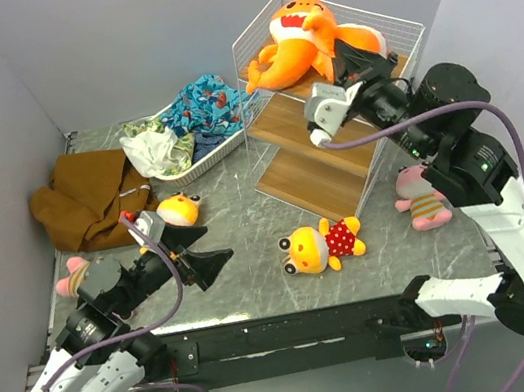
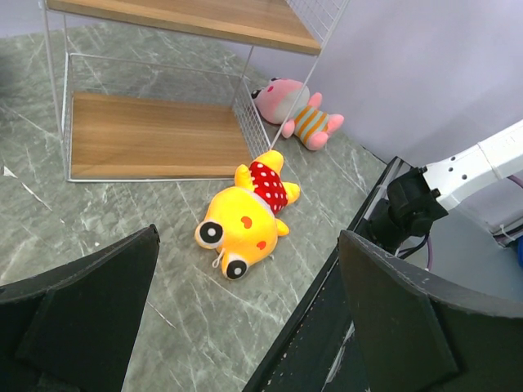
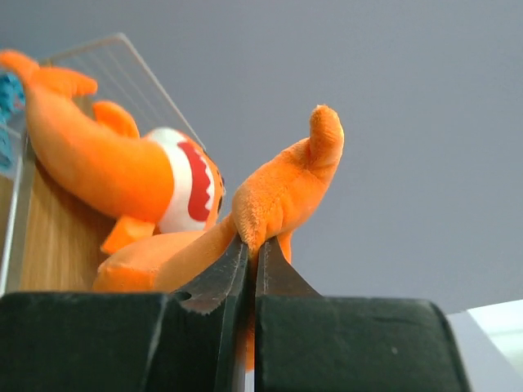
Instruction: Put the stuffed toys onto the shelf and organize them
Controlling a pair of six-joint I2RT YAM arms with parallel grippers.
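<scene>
Right wrist | right gripper (image 3: 249,245) clamped on shark plush (image 3: 286,192) fin, seemingly to seat it atop shelf (image 1: 289,120); left gripper (image 1: 201,250) wide open, empty

A: Finish of the shelf (image 1: 325,180): matt wood-grain planks, thin white-coated wire grid. Under it, the table (image 1: 237,226): grey marbled, faint sheen.
B: Atop it, shark plush (image 1: 293,36): orange fuzzy cloth. Beside it, doll (image 1: 317,247): same nap.

Crumpled brown cloth (image 1: 85,197) far-left on marble table (image 1: 248,234); white basket (image 1: 205,162) just beside, holding patterned clothes (image 1: 203,105).
</scene>
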